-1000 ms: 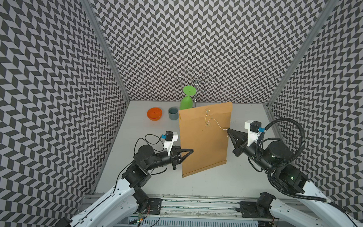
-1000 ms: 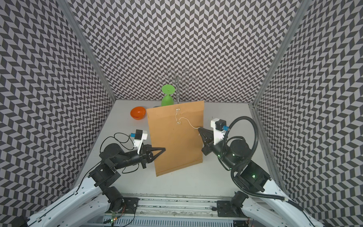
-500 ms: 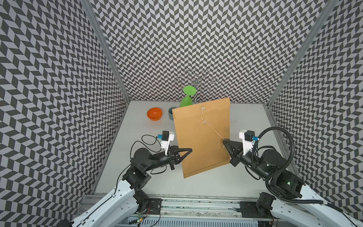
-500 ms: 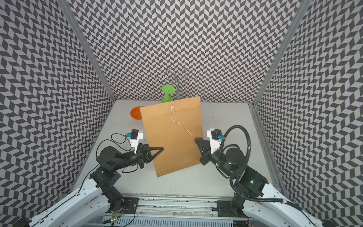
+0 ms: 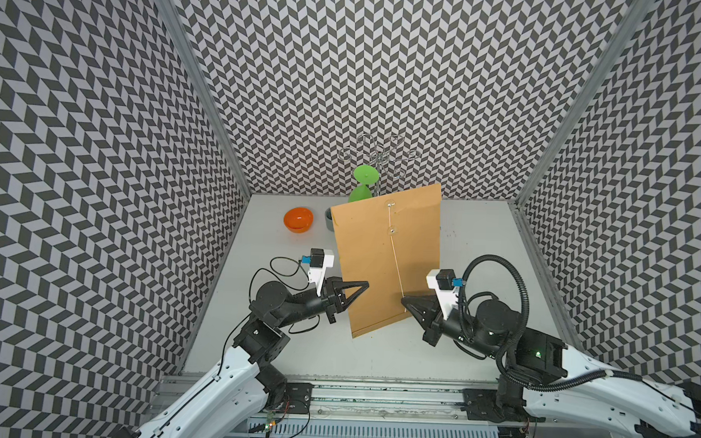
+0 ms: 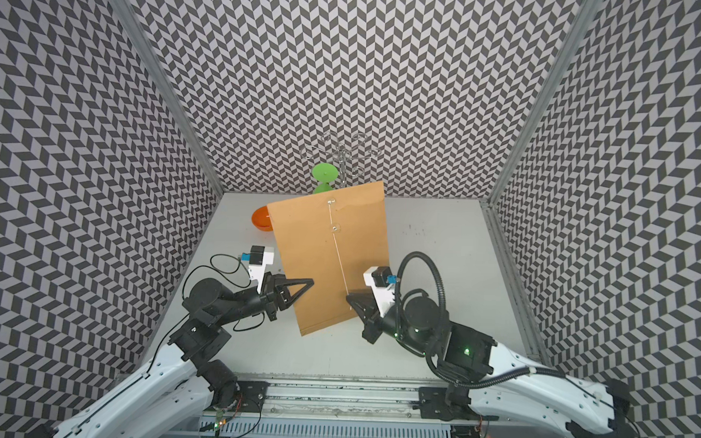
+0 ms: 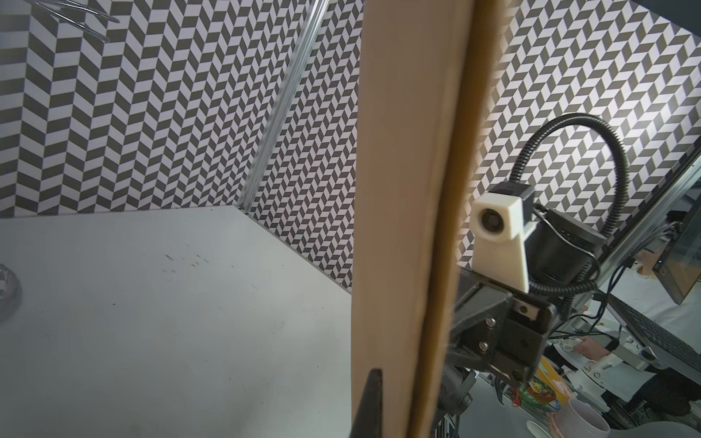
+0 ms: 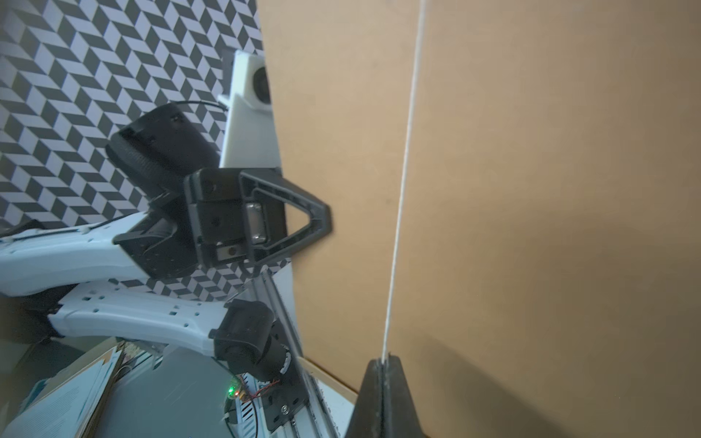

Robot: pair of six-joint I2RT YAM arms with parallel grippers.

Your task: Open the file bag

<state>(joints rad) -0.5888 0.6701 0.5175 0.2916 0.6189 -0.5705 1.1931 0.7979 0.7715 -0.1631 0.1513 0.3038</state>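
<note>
Right wrist view: right claw (image 8: 383, 367) pinching string (image 8: 402, 189); both top views: left claw (image 5: 362, 286) clamping file bag (image 5: 370, 244)

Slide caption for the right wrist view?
Right end effector holds the string taut; left end effector grips the file bag.

A robotics lab test cell: chevron-patterned walls (image 5: 385, 89) on aluminium posts (image 5: 198, 86) box in a grey worktop (image 5: 480, 240). Two robot arms (image 5: 223, 384) stand on a front rail (image 5: 374, 401); a monitor (image 7: 682, 261) and keyboard (image 7: 652, 333) sit outside.

file bag (image 5: 380, 249) in left tool (image 5: 365, 285) | string (image 5: 395, 261) in right tool (image 5: 404, 299) | bowl (image 5: 298, 219) behind, left
</note>
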